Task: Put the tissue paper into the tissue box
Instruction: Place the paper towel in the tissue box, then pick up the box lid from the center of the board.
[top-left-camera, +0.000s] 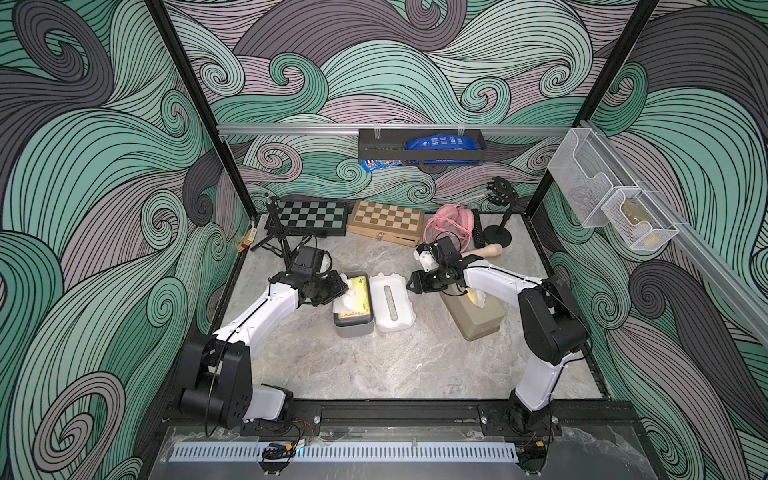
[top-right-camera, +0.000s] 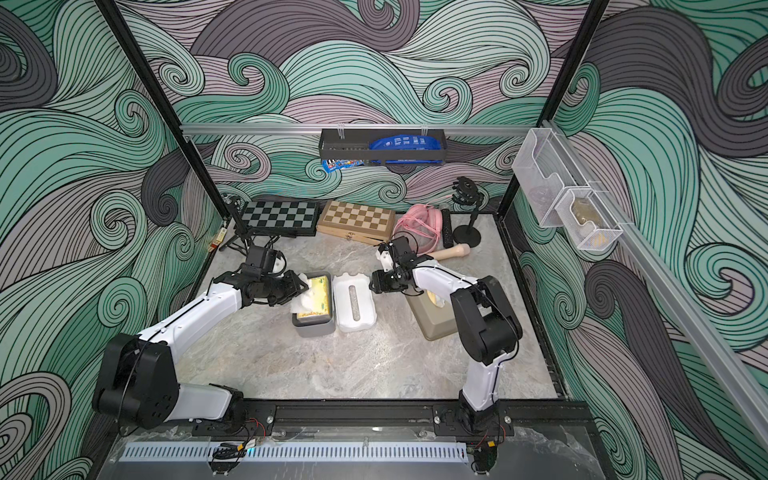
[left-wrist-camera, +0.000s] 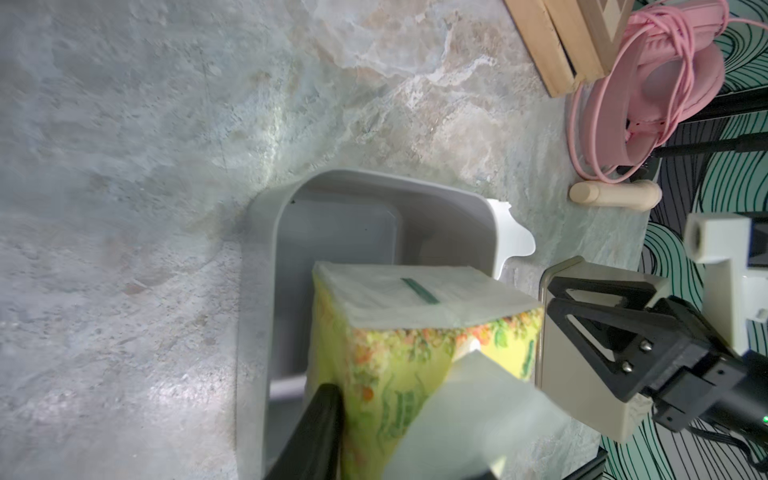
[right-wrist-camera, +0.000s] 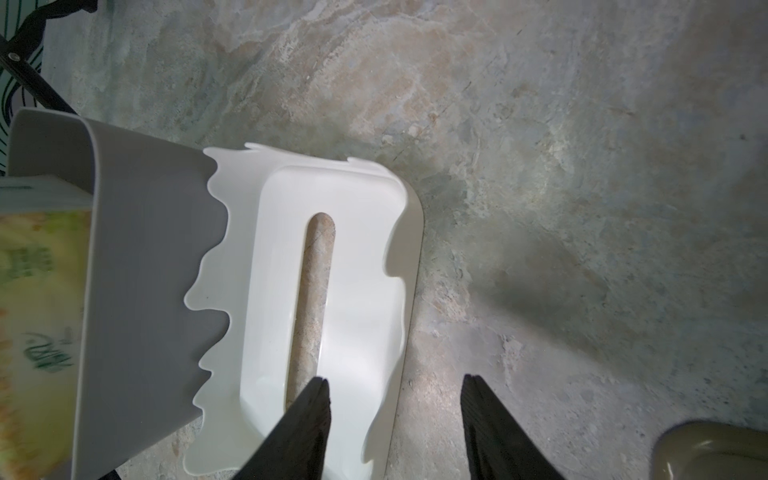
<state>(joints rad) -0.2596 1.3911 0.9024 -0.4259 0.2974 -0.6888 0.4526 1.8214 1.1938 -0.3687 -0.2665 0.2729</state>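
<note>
Left tool (top-left-camera: 343, 286) at left side of tissue paper (top-left-camera: 358, 296); one black finger (left-wrist-camera: 320, 424) against pack's side, other hidden behind blurred white sheet, so I cannot tell if clamped or loose. Yellow floral pack sits in open grey tissue box (top-left-camera: 353, 329) on worktop (top-left-camera: 374, 365). White slotted lid (top-left-camera: 401, 309) lies flat just beside box. Right tool (right-wrist-camera: 395, 379) apart, one finger over lid, other over bare worktop, nothing held. Beige box (top-left-camera: 478, 322) beneath right forearm. Farther back I see wooden chess box (top-left-camera: 386, 220), pink headphones (top-left-camera: 451, 222).

The marbled counter (top-left-camera: 374, 365) is carrying a grey tissue box (top-left-camera: 353, 329), with a white lid (top-left-camera: 401, 303) lying just beside it. A beige box (top-left-camera: 478, 322) is sitting nearby. A dark chessboard (top-left-camera: 311, 216) and a wooden chessboard (top-left-camera: 388, 220) are resting at the back.
</note>
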